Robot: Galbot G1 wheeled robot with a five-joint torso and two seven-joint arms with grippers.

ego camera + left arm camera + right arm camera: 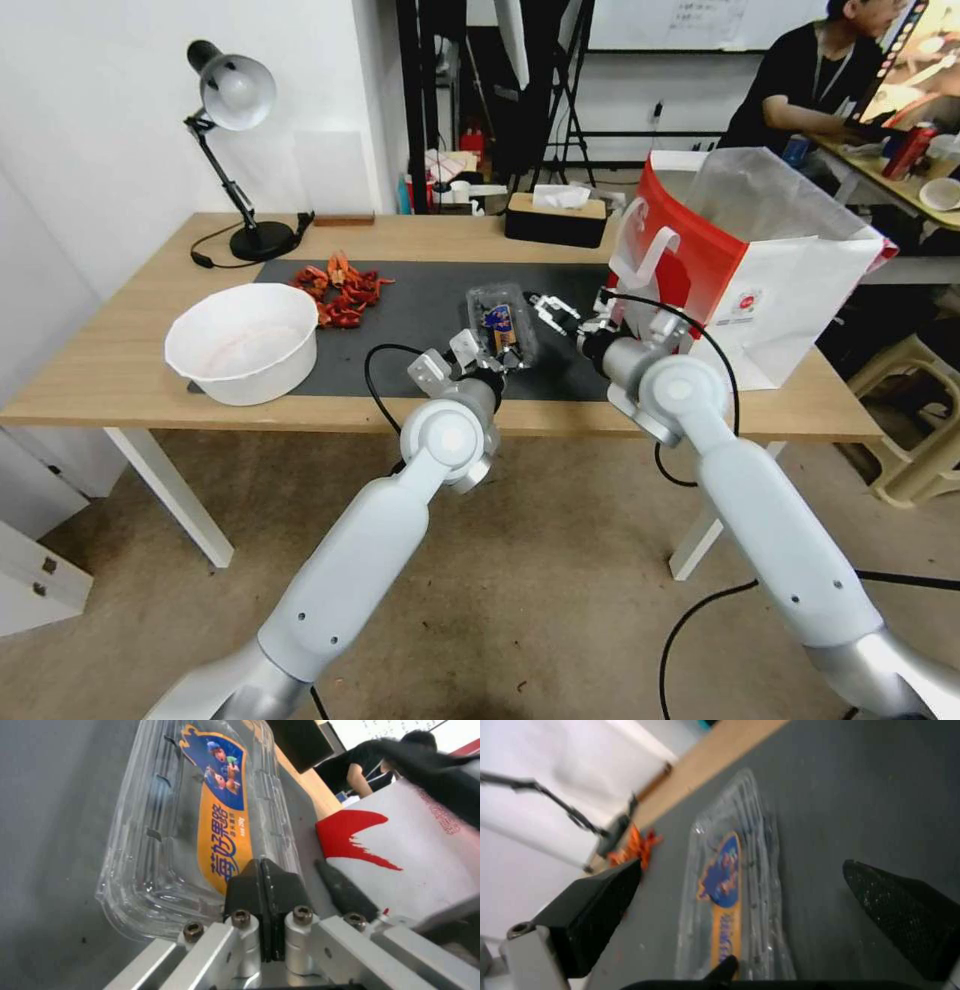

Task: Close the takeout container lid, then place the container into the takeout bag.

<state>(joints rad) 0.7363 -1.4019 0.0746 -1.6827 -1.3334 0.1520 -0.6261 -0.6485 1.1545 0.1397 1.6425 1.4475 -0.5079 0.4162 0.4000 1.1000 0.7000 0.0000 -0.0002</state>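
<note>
Takeout container [501,326]: clear clamshell, lid [200,821] down flat, orange-blue label on top, lying on the dark mat [420,310]. Left hand [487,352] at its near end, fingers [265,885] pressed together on the lid edge. Right hand [556,312] just beside the container's far side, fingers [600,907] spread wide, holding nothing. Takeout bag [760,270] stands beyond the right hand, liner up. White bowl [243,342] well off the left hand's side.

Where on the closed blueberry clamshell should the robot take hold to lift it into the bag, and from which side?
Probably across the takeout container's narrow width, long side walls pinched from above: it lies flat and low on the dark mat, label up. The open right tool already flanks it; the left tool, shut, presses its near end.
</note>
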